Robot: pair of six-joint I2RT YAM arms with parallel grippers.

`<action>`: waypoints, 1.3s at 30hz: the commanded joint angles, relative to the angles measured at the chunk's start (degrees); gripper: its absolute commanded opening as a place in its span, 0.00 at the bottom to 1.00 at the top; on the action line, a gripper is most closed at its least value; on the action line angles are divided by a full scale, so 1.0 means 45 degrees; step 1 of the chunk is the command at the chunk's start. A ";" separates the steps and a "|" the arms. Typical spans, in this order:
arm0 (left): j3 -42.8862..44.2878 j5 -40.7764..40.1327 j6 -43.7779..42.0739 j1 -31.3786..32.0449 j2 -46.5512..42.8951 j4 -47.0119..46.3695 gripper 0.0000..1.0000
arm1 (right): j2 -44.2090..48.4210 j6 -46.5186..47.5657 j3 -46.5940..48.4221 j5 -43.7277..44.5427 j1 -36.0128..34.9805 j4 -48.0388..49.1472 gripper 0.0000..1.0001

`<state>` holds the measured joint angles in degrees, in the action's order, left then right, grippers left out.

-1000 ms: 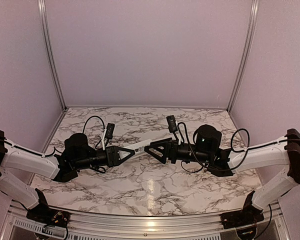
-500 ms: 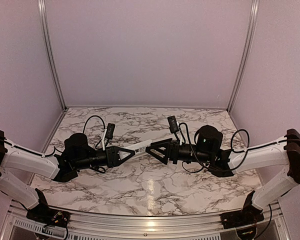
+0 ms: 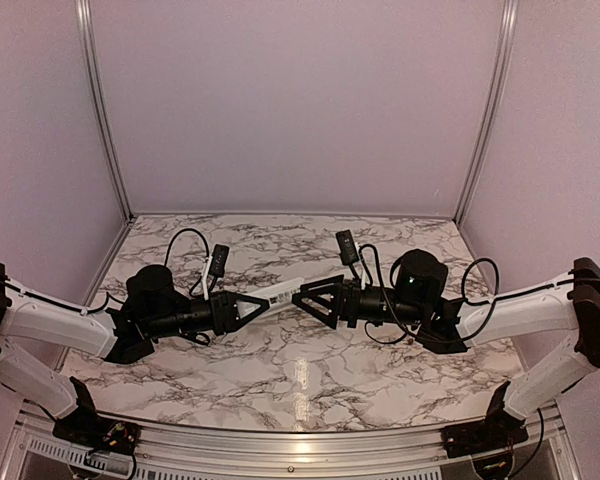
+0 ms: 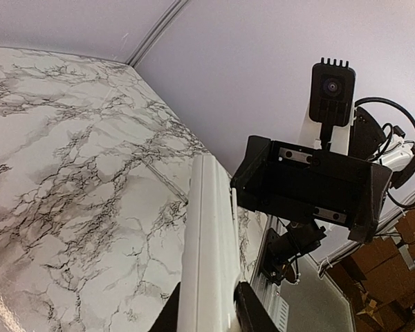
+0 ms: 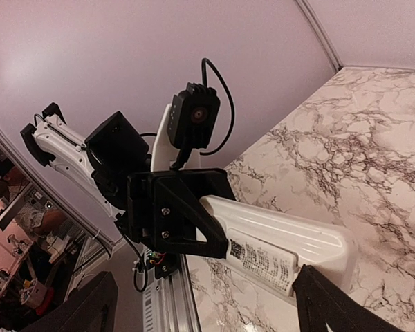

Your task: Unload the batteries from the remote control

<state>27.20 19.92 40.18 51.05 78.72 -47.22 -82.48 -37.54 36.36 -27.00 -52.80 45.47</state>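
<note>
My left gripper (image 3: pixel 258 303) is shut on one end of the slim white remote control (image 3: pixel 283 291) and holds it above the marble table. In the left wrist view the remote (image 4: pixel 209 242) stands edge-on between my fingers (image 4: pixel 205 315). My right gripper (image 3: pixel 302 297) is open at the remote's other end. In the right wrist view the remote's back (image 5: pixel 283 242) shows a printed label and a closed cover. One right finger (image 5: pixel 332 304) sits just below the remote's end, and the other finger (image 5: pixel 90 304) is far to the left. The batteries are hidden.
The marble table (image 3: pixel 300 370) has lilac walls on three sides and a metal rail along the near edge (image 3: pixel 280 455). Cables loop over both wrists (image 3: pixel 185 245). The two grippers face each other closely at mid-table.
The right gripper has edged slightly to the right. The left gripper still holds the remote in almost the same place.
</note>
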 commanded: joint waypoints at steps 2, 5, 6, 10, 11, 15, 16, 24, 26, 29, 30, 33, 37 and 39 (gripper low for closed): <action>0.0331 0.1294 0.0014 0.0270 -0.0535 -0.1414 0.00 | -0.0455 -0.0266 0.0007 -0.0736 -0.0063 -0.0520 0.87; 0.0308 0.1312 0.0345 0.0259 -0.0602 -0.1418 0.00 | -0.0514 -0.0288 0.0071 -0.0720 -0.0028 -0.0647 0.87; 0.0301 0.1288 0.0447 0.0258 -0.0626 -0.1418 0.00 | -0.0528 -0.0273 0.0110 -0.0699 -0.0009 -0.0761 0.87; 0.0312 0.0863 0.0838 0.0261 -0.0713 -0.0995 0.00 | -0.0556 -0.0366 0.0131 -0.0575 0.0053 -0.0977 0.87; 0.0319 0.0729 0.0936 0.0263 -0.0693 -0.0847 0.00 | -0.0556 -0.0408 0.0136 -0.0545 0.0053 -0.1008 0.87; 0.0372 0.0672 0.1509 0.0267 -0.0464 -0.0766 0.00 | -0.0688 -0.0608 0.0228 -0.0511 0.0053 -0.1137 0.87; 0.0380 0.0719 0.1662 0.0261 -0.0398 -0.0875 0.00 | -0.0731 -0.0694 0.0249 -0.0514 0.0053 -0.1142 0.87; 0.0203 0.0910 0.2387 0.0266 -0.0339 -0.1420 0.00 | -0.0918 -0.1594 0.0402 -0.0720 0.0053 -0.1105 0.87; 0.0161 0.0918 0.2434 0.0269 -0.0397 -0.1418 0.00 | -0.0845 -0.1743 0.0316 -0.0709 0.0053 -0.0994 0.87; 0.0111 0.0895 0.2439 0.0265 -0.0437 -0.1403 0.00 | -0.0791 -0.1912 0.0271 -0.0726 0.0053 -0.0905 0.87; 0.0125 0.0867 0.2428 0.0276 -0.0415 -0.1385 0.00 | -0.0802 -0.1980 0.0251 -0.0770 0.0053 -0.0864 0.87; 0.0178 0.0860 0.2417 0.0256 -0.0320 -0.1372 0.00 | -0.0860 -0.2212 0.0160 -0.0999 0.0062 -0.0478 0.87; 0.0203 0.0885 0.2403 0.0244 -0.0269 -0.1401 0.00 | -0.0860 -0.2471 0.0029 -0.1226 0.0072 -0.0087 0.86; 0.0191 0.0865 0.2391 0.0256 -0.0278 -0.1374 0.00 | -0.0820 -0.2526 0.0007 -0.1324 0.0072 0.0003 0.87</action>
<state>26.81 20.43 51.27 51.05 78.41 -44.56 -84.55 -46.65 36.82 -28.64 -51.86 46.02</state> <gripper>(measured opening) 0.219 0.866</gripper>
